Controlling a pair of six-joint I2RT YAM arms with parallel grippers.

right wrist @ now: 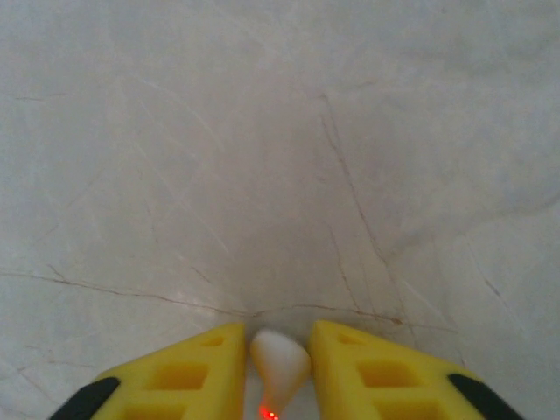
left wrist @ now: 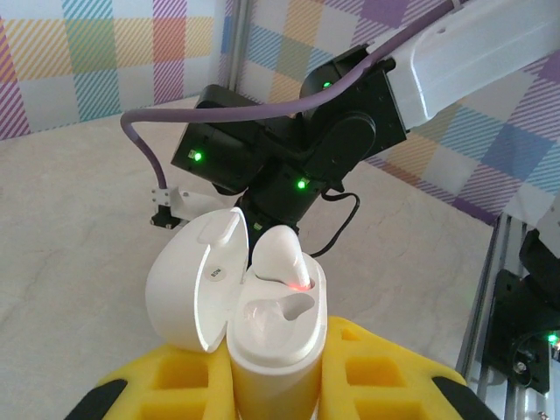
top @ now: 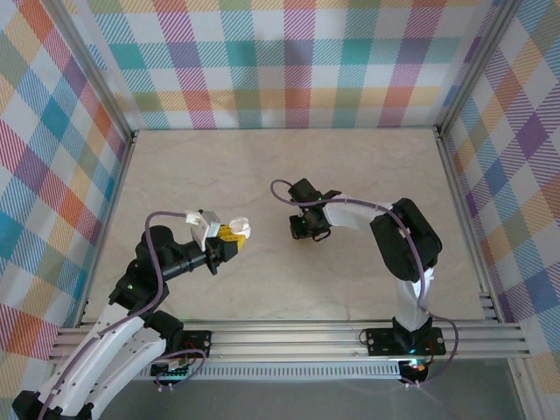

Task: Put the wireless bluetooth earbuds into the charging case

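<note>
My left gripper (left wrist: 276, 372) is shut on the white charging case (left wrist: 273, 350), holding it upright between the yellow fingers (left wrist: 385, 378). The lid (left wrist: 191, 280) hangs open to the left. One white earbud (left wrist: 284, 255) sits in the far slot with a red light at its stem, and the near slot (left wrist: 276, 311) is empty. From above, the case (top: 238, 227) is left of centre. My right gripper (right wrist: 278, 372) hangs low over the table, opening around a second white earbud (right wrist: 280, 360) that glows red at its stem. The two white earbuds are in view.
The right arm's black wrist (left wrist: 271, 166) with its purple cable hangs just beyond the open case. Marble tabletop (top: 289, 175) lies all around, bordered by plaid walls and an aluminium rail (top: 289, 337) at the near edge.
</note>
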